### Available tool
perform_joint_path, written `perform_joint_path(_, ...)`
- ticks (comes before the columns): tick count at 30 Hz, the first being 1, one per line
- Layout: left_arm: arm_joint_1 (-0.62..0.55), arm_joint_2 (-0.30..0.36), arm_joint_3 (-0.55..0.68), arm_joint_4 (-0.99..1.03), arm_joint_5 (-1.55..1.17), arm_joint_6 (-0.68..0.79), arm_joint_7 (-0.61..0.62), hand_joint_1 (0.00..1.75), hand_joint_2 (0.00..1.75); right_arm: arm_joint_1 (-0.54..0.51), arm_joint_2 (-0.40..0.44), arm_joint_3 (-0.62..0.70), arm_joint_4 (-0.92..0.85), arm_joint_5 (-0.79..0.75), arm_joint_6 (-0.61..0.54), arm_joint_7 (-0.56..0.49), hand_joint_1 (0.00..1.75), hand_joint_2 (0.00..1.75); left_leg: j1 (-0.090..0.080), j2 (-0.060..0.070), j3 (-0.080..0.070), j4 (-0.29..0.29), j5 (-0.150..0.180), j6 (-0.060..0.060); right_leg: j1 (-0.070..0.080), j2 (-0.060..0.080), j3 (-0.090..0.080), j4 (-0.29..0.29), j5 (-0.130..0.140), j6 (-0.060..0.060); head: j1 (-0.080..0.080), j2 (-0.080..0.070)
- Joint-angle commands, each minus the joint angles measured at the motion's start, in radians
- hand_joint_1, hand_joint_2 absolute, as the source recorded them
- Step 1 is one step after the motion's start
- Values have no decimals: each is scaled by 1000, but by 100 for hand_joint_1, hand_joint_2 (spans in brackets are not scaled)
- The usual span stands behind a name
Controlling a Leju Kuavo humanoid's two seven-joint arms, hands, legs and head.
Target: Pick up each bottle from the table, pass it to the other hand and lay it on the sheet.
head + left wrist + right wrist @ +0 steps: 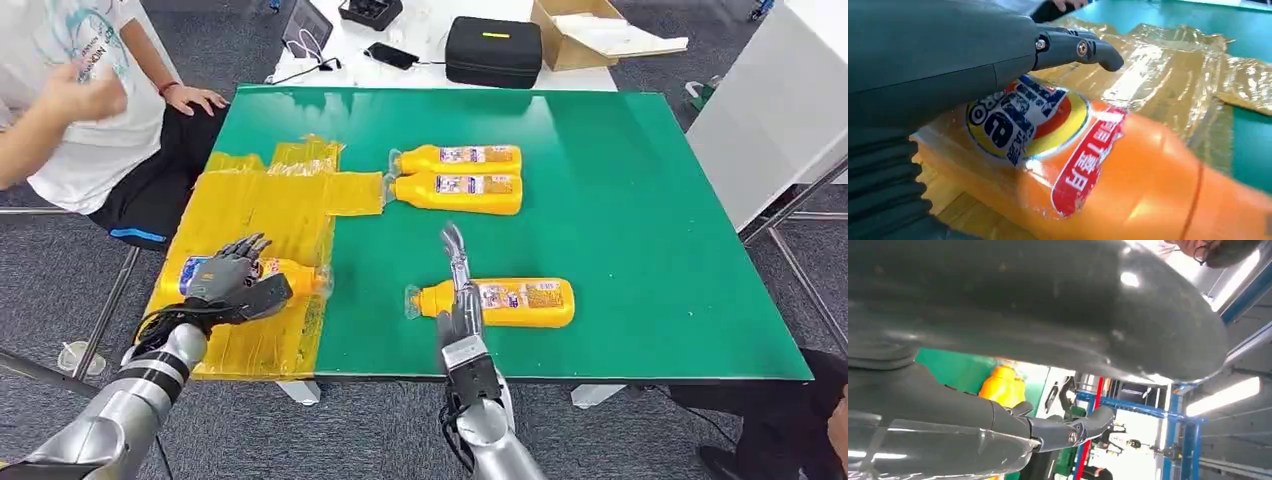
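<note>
An orange bottle (295,277) lies on the yellow sheet (270,205) at the table's front left. My left hand (235,278) hovers over its labelled base with fingers spread; in the left wrist view a finger (1083,49) stretches above the bottle (1128,170) without wrapping it. A second bottle (515,302) lies on the green table (640,200) near the front edge. My right hand (457,285) stands at its neck end, fingers straight and pointing away from me, holding nothing. Two more bottles (462,158) (465,192) lie side by side mid-table, caps touching the sheet.
A seated person (90,110) is at the far left, one hand (195,98) by the table corner. Behind the green table a white table carries a black case (492,50) and a cardboard box (590,35). A white cabinet (770,100) stands at the right.
</note>
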Motion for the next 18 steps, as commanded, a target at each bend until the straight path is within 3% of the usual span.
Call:
perform_joint_path(1,46,9,123,14,205,-304,-104,0,0,-56,8,-50,103,-22,6,3,0,0,-1,3,6,-2,-1,1,0,2,5,-2,0,-1,0,0)
perform_joint_path(6,73,-15,189,-104,465,-405,-113,0,0,-64,1,-39,125,-7,-13,3,0,0,0,3,10,-3,-1,1,1,1,10,-3,1,-2,0,0)
perform_joint_path(9,82,-94,302,-191,662,-297,-113,0,0,-93,-29,-30,172,110,-69,74,0,0,0,-1,9,-2,0,1,1,-3,10,-3,0,-1,0,0)
perform_joint_path(10,100,-133,345,-275,713,-152,-113,0,0,-107,-59,-28,176,189,-89,157,0,0,0,-2,8,-1,0,1,0,-4,9,-2,0,-1,0,0)
perform_joint_path(11,120,-154,373,-364,764,-34,-113,0,175,-126,-92,-20,189,270,-85,247,0,175,0,-4,7,-1,1,1,1,-6,8,-2,0,-1,0,0)
perform_joint_path(13,163,-156,354,-496,783,128,-113,0,175,-167,-159,-22,202,401,-64,376,0,175,0,-4,6,0,1,2,1,-6,7,-2,0,-1,0,0)
perform_joint_path(14,173,-149,346,-514,794,138,-113,0,175,-181,-181,-28,200,422,-45,400,0,175,0,-5,6,0,1,2,1,-7,8,-2,0,-1,1,0)
perform_joint_path(18,177,-145,341,-517,800,139,-113,0,175,-182,-186,-39,196,420,-33,400,0,175,0,-2,6,0,0,2,1,-5,7,-2,0,-1,0,0)
